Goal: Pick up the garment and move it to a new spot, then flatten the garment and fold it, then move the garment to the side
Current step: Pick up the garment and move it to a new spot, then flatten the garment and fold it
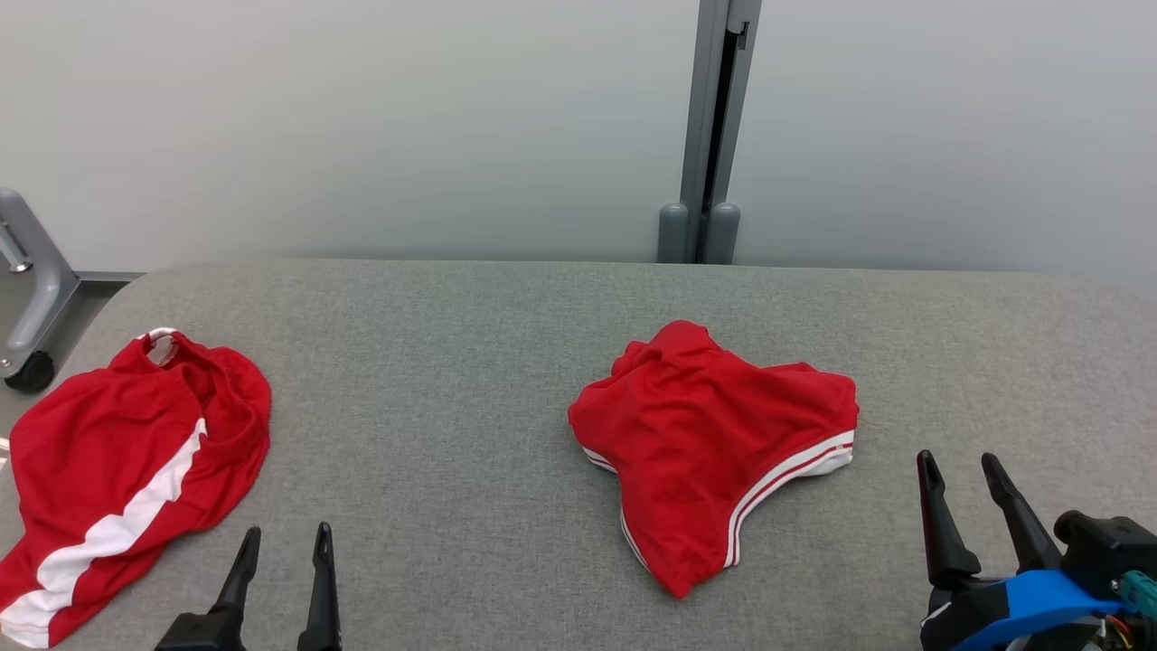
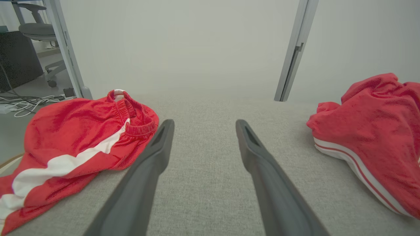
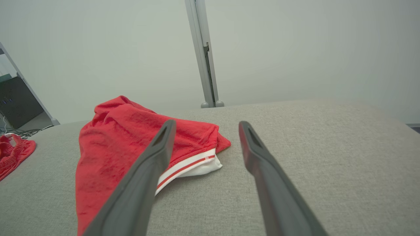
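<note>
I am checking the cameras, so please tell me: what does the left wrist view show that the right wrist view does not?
Left wrist view: the open left hand, an office chair on the floor beyond the table, and the wide white stripe on the shorts.
Right wrist view: the open right hand and the rounded right end of the table.
Both: the grey table, the red shorts at its left end, the crumpled red garment with its white hem, the grey post and the pale wall.
</note>
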Controlling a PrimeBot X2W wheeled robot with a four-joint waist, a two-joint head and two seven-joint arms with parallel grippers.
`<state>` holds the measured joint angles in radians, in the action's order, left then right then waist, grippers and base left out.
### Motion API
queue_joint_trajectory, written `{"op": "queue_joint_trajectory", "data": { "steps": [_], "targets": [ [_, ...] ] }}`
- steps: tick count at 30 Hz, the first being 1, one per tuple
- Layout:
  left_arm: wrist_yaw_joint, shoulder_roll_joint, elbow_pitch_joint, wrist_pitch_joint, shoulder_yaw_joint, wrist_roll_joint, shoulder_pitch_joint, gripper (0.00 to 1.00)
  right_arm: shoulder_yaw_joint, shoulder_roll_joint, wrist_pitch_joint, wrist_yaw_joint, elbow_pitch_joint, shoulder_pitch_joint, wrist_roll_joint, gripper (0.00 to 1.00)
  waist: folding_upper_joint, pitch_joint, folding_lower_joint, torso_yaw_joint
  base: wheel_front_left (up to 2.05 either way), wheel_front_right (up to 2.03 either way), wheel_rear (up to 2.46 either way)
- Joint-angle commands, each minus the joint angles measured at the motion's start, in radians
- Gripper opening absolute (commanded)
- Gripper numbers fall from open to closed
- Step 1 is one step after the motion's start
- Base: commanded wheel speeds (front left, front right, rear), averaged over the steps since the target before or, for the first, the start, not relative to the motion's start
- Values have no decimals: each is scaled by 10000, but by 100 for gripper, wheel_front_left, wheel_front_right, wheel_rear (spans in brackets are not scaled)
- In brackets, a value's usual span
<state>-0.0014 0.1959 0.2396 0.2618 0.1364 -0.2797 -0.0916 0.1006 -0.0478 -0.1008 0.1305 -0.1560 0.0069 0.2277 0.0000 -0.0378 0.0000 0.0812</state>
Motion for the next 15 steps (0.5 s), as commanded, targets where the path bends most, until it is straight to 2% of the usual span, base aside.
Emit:
{"op": "queue_joint_trajectory", "data": {
  "steps": [1, 8, 15],
  "targets": [
    [-33, 17, 179, 44, -2, 71, 53, 100, -23, -47, 22, 5, -16, 83, -48, 100, 0, -2, 0, 13, 0, 0, 0],
    [68, -14, 499, -138, 246, 185, 540, 100, -66, -47, 69, 5, -21, 105, 22, 100, 0, 4, 0, 118, 0, 0, 0],
    [-79, 124, 120, -208, 443, 237, 711, 100, -80, -47, 202, 5, 39, 106, 101, 100, 0, 57, 0, 168, 0, 0, 0]
  ]
}}
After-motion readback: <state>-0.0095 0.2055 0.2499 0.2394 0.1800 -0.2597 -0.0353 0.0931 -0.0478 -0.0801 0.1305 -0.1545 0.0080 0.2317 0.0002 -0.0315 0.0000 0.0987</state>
